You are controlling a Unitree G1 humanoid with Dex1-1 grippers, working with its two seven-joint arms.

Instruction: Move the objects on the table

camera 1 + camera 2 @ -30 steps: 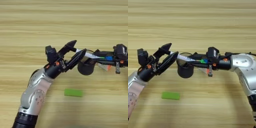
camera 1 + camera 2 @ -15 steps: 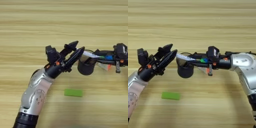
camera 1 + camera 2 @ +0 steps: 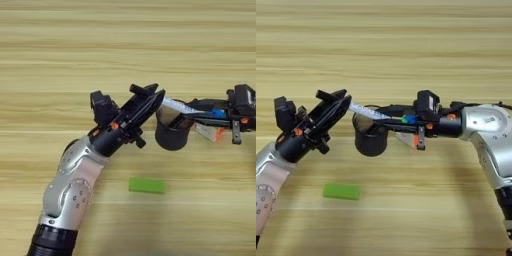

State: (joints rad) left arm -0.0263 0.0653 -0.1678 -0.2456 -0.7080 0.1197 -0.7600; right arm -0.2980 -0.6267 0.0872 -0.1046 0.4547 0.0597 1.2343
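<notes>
Left claw (image 3: 150, 100) closes at one end of the marker pen (image 3: 181, 107) over a black cup (image 3: 171, 134)

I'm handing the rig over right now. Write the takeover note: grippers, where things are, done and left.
Left gripper: fingers close together at one end of the slim white marker pen; a firm hold cannot be confirmed.
Right gripper: reaches in from the right and holds the pen's other end over the open black cup.
Small flat bright-green rectangular block: lies on the light-wood table, nearer the robot than the cup, untouched.
Done: pen lifted off the table.
Left: settle the pen; move the block.
</notes>
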